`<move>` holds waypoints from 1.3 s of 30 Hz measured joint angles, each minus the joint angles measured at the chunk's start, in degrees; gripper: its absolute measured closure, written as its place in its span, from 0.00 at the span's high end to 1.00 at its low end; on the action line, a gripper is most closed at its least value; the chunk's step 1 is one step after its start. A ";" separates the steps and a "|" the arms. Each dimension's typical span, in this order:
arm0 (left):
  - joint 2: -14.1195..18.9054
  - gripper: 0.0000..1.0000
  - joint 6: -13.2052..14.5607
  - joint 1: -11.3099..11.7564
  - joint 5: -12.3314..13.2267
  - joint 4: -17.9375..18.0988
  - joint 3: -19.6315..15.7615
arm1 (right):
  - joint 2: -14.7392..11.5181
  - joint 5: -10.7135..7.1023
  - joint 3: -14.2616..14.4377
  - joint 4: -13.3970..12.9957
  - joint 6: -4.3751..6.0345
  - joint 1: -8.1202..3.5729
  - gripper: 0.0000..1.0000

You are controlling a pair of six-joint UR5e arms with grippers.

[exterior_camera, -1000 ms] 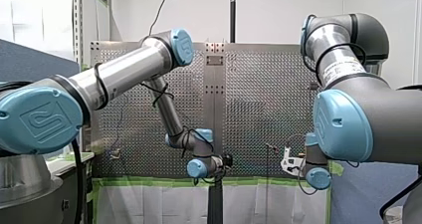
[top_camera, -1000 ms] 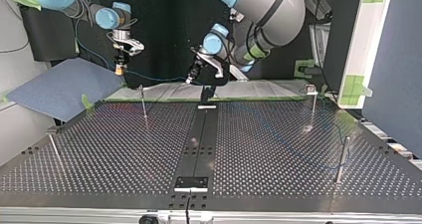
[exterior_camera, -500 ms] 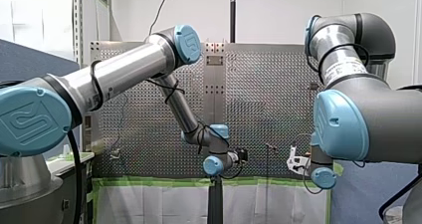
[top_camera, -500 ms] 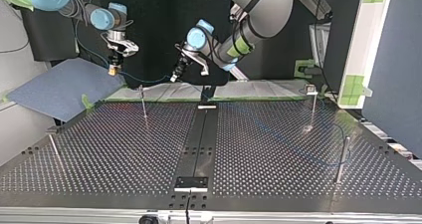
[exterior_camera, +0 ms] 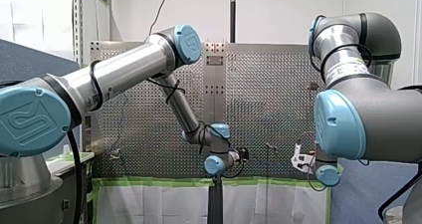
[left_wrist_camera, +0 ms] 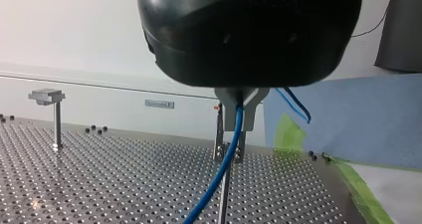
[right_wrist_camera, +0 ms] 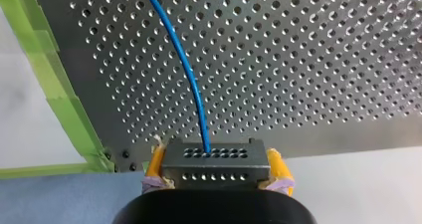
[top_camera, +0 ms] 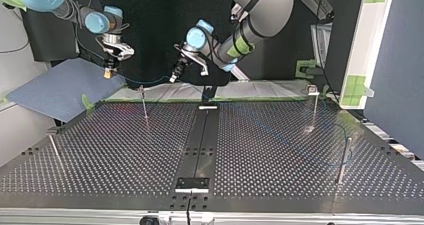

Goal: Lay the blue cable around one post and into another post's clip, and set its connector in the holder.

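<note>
1. My right gripper (top_camera: 107,74) hangs at the top view's left. It points down, off the table's (top_camera: 100,150) far left corner and above a blue panel (top_camera: 60,87).
2. The right wrist view shows its yellow pads (right_wrist_camera: 276,167) clenched on the connector (right_wrist_camera: 217,157), a dark block with rows of holes. The block's long axis runs from pad to pad. Its cable face points away from the gripper, toward the table's edge beside the green tape (right_wrist_camera: 59,84).
3. The cable (top_camera: 145,80) leaves that face and spans the gap between my two grippers. It runs along the table's far edge in the top view with a slight sag, hanging in the air and touching nothing there.
4. The far left post (top_camera: 144,105) stands just under that span, and the cable is apart from it.
5. My left gripper (top_camera: 174,77) tilts down toward the far edge, left of the table's middle. In the left wrist view its metal fingers (left_wrist_camera: 228,112) are closed around the cable, which passes lengthwise between them and drops toward the table.
6. Further right the cable lies faintly across the table and curves beside the near right post (top_camera: 343,160). I cannot tell whether it touches that post.
</note>
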 joint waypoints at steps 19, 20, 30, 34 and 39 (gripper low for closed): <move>-2.91 0.00 0.11 -3.91 -3.74 -5.13 6.80 | 0.00 -0.79 -0.32 1.21 0.16 -0.84 0.00; -3.12 0.00 0.07 -3.90 -3.81 -5.40 7.03 | 0.01 -0.76 -0.32 1.27 0.27 -1.08 0.00; -3.42 0.00 -0.17 -3.87 -4.30 -5.81 7.36 | 0.00 -0.65 -0.78 1.06 2.09 -3.29 0.00; -3.43 0.00 -0.23 -4.00 -5.20 -5.65 7.37 | 0.01 -0.98 -2.22 2.43 2.70 -3.65 0.00; -3.44 0.00 -0.26 -4.24 -6.09 -5.53 7.72 | 0.01 -2.33 -3.48 4.16 2.52 -3.75 0.00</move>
